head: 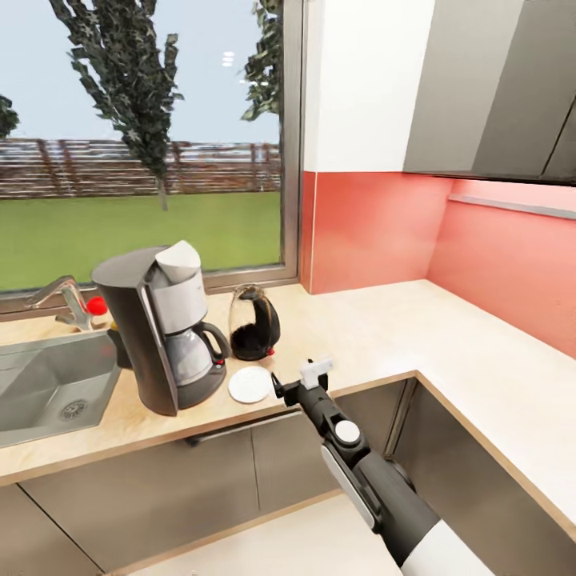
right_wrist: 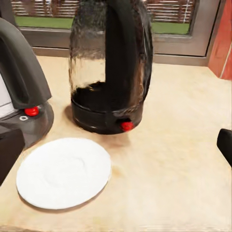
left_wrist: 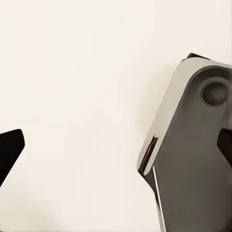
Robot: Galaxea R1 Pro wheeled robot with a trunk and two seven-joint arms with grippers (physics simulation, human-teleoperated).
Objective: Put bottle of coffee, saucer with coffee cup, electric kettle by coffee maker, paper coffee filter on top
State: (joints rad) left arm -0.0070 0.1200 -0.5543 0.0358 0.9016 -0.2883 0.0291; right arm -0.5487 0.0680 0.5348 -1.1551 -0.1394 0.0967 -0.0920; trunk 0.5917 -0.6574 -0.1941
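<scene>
- No brand, label or writing is showing on any item.
- One coffee maker (head: pixel 160 328), one kettle (head: pixel 254 322) and one saucer (head: pixel 250 385) are sitting on the counter (head: pixel 384 336); one paper filter (head: pixel 179 260) is lying on top of the coffee maker.
- The right tool (head: pixel 314 373) is hovering over the counter edge, fingers spread and holding nothing.
- The saucer is lying just ahead of the tool, the kettle beyond it, the coffee maker beside both.
- The left tool's (left_wrist: pixel 116 145) fingers are standing wide apart over a pale surface.
- One sink (head: pixel 48 384) is sitting past the coffee maker.
</scene>
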